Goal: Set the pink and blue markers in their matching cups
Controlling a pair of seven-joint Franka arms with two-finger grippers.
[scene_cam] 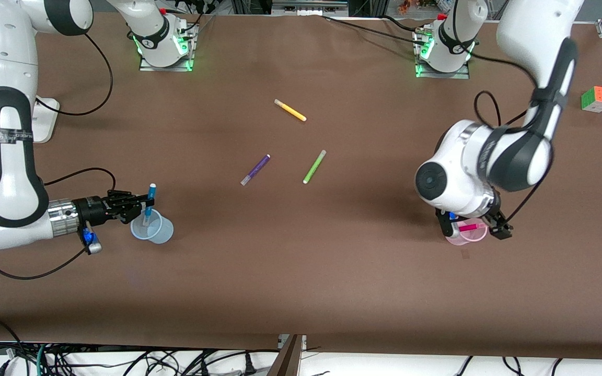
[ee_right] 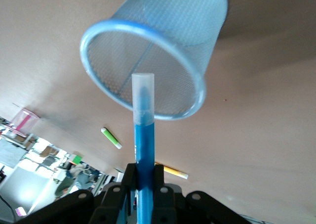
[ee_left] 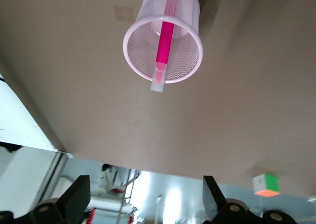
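Observation:
My right gripper (scene_cam: 146,204) is shut on the blue marker (scene_cam: 149,198) and holds it nearly upright over the pale blue cup (scene_cam: 163,235). In the right wrist view the gripper (ee_right: 144,177) clamps the blue marker (ee_right: 144,135), whose pale end is at the mouth of the blue cup (ee_right: 197,46). The pink marker (scene_cam: 469,227) lies slanted inside the pale pink cup (scene_cam: 481,236). My left gripper (scene_cam: 473,230) is open over that cup. In the left wrist view its gripper (ee_left: 143,201) is empty.
A purple marker (scene_cam: 255,169), a lime-green marker (scene_cam: 314,166) and a yellow marker (scene_cam: 290,110) lie mid-table. A colour cube (scene_cam: 597,98) sits at the left arm's end of the table. Cables run along the table's near edge.

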